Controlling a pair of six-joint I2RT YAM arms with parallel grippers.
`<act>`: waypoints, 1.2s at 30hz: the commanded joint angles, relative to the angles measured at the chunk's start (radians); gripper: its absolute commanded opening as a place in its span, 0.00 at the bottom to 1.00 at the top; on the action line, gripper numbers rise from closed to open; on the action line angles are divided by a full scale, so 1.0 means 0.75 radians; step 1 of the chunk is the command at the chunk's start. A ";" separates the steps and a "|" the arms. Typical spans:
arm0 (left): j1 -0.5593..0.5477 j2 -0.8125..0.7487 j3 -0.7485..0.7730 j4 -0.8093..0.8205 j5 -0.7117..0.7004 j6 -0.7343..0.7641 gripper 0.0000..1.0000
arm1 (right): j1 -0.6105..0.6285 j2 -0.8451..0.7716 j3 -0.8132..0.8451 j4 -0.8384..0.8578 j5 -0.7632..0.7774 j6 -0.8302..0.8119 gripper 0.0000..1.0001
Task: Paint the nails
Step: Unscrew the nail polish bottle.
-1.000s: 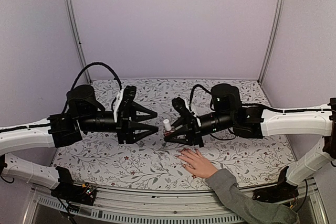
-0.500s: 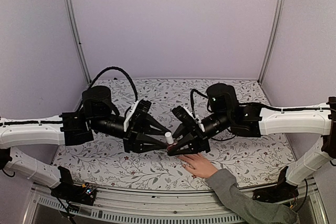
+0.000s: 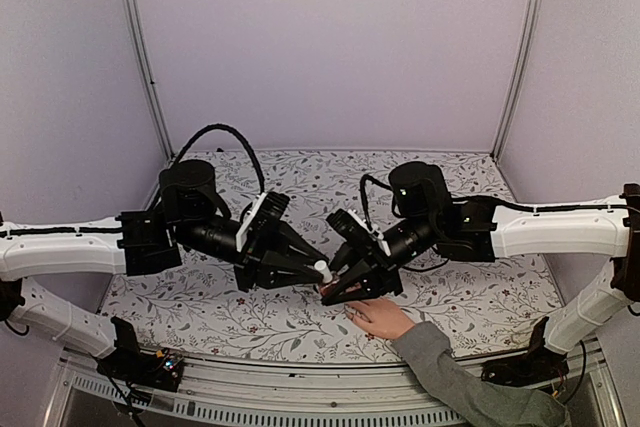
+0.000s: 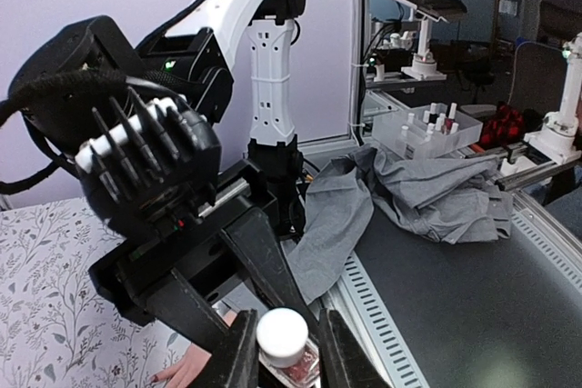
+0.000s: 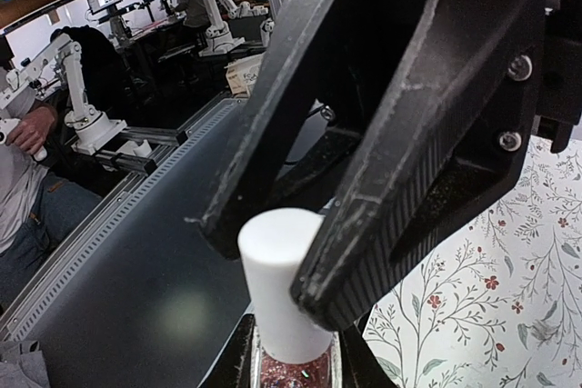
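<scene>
My right gripper (image 3: 336,289) is shut on a small bottle of red glitter polish (image 5: 296,373), held upright well above the table. Its white cap (image 3: 319,269) stands between the fingers of my left gripper (image 3: 318,273), which is open by a narrow margin. In the left wrist view the cap (image 4: 282,333) touches one finger and a thin gap shows on the other side. A light-skinned hand (image 3: 378,317) with a grey sleeve (image 3: 450,372) lies flat below both grippers. The nails are too small to make out.
The table wears a floral cover (image 3: 250,322). Purple walls close in the back and sides. A ribbed metal rail (image 3: 300,387) runs along the near edge. Grey fabric (image 4: 391,197) hangs over that edge in the left wrist view.
My left arm has swung right to the bottle and its jaws have narrowed round the white cap. The right gripper has moved the bottle toward the hand.
</scene>
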 commanded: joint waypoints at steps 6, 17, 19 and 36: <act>-0.023 -0.017 0.019 0.003 -0.093 -0.005 0.12 | 0.008 -0.006 0.029 0.021 -0.006 -0.010 0.00; -0.025 -0.047 -0.064 0.187 -0.646 -0.223 0.00 | -0.031 -0.078 -0.029 0.115 0.512 0.092 0.00; -0.025 -0.023 -0.064 0.206 -0.732 -0.273 0.00 | -0.032 -0.083 -0.033 0.125 0.638 0.108 0.00; -0.126 0.258 0.105 0.161 -1.529 -0.610 0.00 | -0.032 -0.013 -0.007 0.222 1.222 0.172 0.00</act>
